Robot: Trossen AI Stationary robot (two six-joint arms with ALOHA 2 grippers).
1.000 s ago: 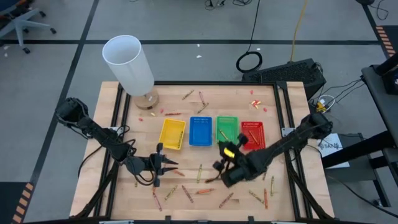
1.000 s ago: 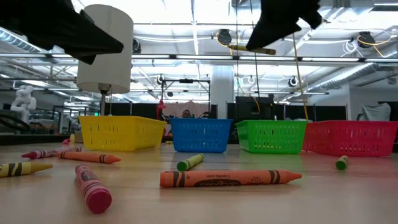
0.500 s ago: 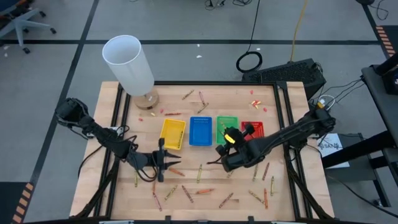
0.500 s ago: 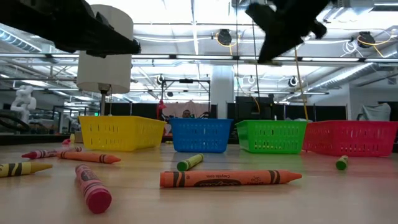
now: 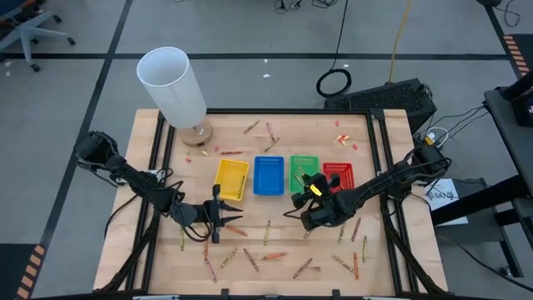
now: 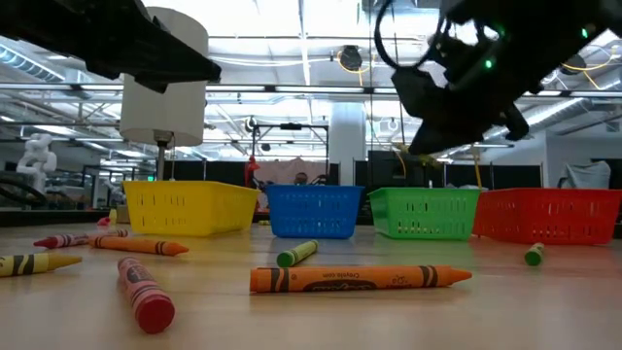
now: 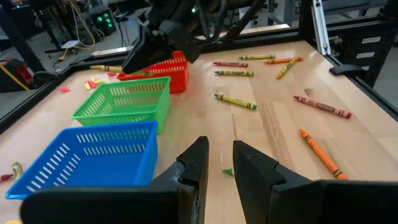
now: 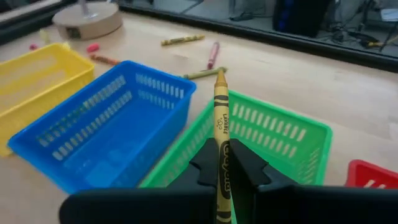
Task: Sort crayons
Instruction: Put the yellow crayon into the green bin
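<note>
The left gripper (image 5: 223, 217) hung nearly closed and empty below the yellow tray (image 5: 231, 178), over bare table. The right gripper (image 5: 293, 202) was clamped on an olive-yellow crayon (image 8: 221, 140), a slim paper-wrapped stick whose long axis pointed out past the fingertips toward the green tray (image 8: 273, 143) just ahead; this arm was plainly the nearer one for a drop

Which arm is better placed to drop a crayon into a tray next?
The right: its claw is shut on an olive-yellow crayon above the green tray. The left claw is open and empty, near the blue tray.
</note>
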